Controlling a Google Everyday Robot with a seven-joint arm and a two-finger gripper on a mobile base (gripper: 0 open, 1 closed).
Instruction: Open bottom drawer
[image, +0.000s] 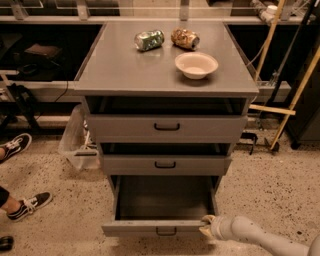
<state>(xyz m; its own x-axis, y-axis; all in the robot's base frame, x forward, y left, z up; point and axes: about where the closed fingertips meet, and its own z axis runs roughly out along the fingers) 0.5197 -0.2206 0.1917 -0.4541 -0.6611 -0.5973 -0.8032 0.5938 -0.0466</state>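
Observation:
The bottom drawer (150, 228) of the grey metal cabinet stands pulled far out, its shallow grey tray (162, 197) showing empty, with a small black bar handle (166, 231) on its flat front. My gripper (206, 226) comes in from the lower right on a pale arm and sits at the right end of the drawer front, touching its top edge. The middle drawer (165, 164) and the top drawer (166, 127) are slightly out.
On the cabinet top (120, 65) lie a green can (149, 40), a brown can (185, 38) and a beige bowl (196, 64). A person's sneakers (25, 205) are on the speckled floor at left. A plastic bag (75, 140) and wooden poles (295, 95) flank the cabinet.

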